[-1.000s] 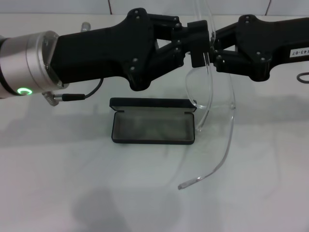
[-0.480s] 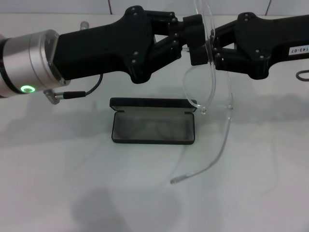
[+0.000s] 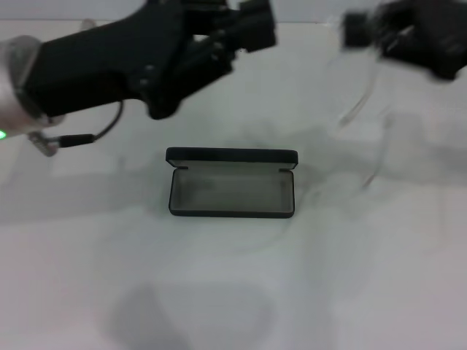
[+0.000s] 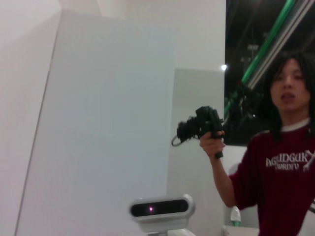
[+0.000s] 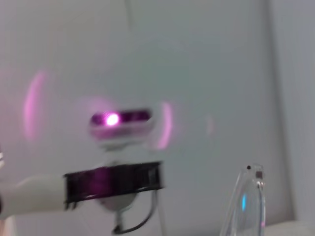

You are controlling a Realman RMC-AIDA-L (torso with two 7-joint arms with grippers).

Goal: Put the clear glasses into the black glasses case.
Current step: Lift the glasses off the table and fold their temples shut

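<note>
Black glasses case (image 3: 232, 186) lay open on the white worktop (image 3: 219, 292), lid up. Farther back, left pincer (image 3: 257, 25) hovered, grip unclear. Right pincer (image 3: 355, 30) held the blurred clear glasses (image 3: 363, 102) aloft, right of the case.

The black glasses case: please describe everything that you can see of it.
The black glasses case is a black rectangular hard case with rounded corners. It lies open on the white table, with its lid standing up along the far edge. The grey lined inside holds nothing. No gripper touches it; both are raised above and behind it.
</note>
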